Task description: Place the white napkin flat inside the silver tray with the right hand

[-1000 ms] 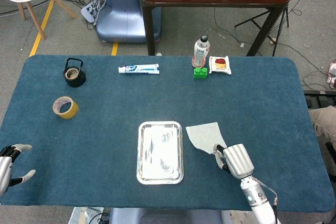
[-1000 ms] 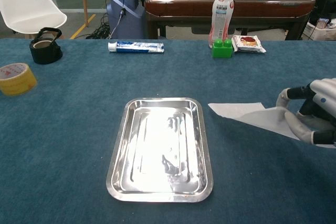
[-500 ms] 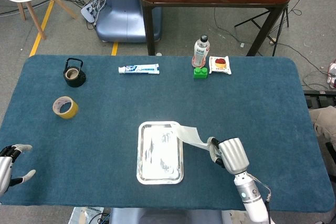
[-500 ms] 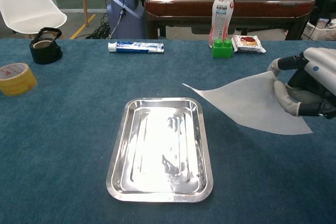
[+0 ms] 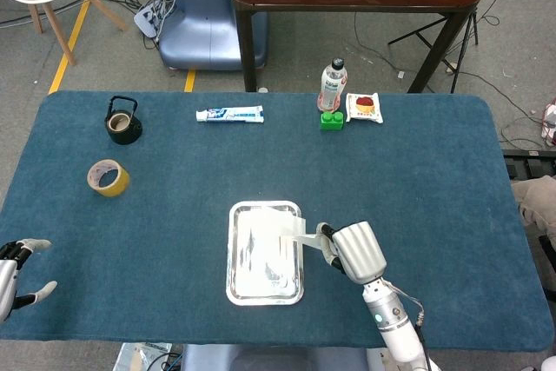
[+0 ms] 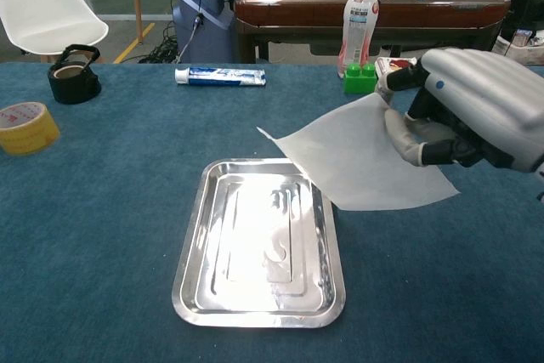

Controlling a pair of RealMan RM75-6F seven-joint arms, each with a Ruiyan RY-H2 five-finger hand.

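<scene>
My right hand (image 5: 352,251) (image 6: 459,108) pinches one corner of the white napkin (image 6: 353,155) (image 5: 299,232) and holds it in the air. The sheet hangs tilted, with its far corner over the right edge of the silver tray (image 5: 246,288) (image 6: 204,295). That tray lies flat on the blue table, with nothing in it. At the front left edge of the table my left hand (image 5: 16,273) hovers with its fingers apart and holds nothing.
Along the back of the table lie a toothpaste tube (image 5: 229,114), a drink bottle (image 5: 331,84), a green block (image 5: 331,121) and a snack packet (image 5: 364,107). At the left stand a small black kettle (image 5: 122,121) and a yellow tape roll (image 5: 109,178).
My right hand has lifted the napkin off the table and carried it left, from beside the tray to over the tray's right edge. The left hand has stayed still.
</scene>
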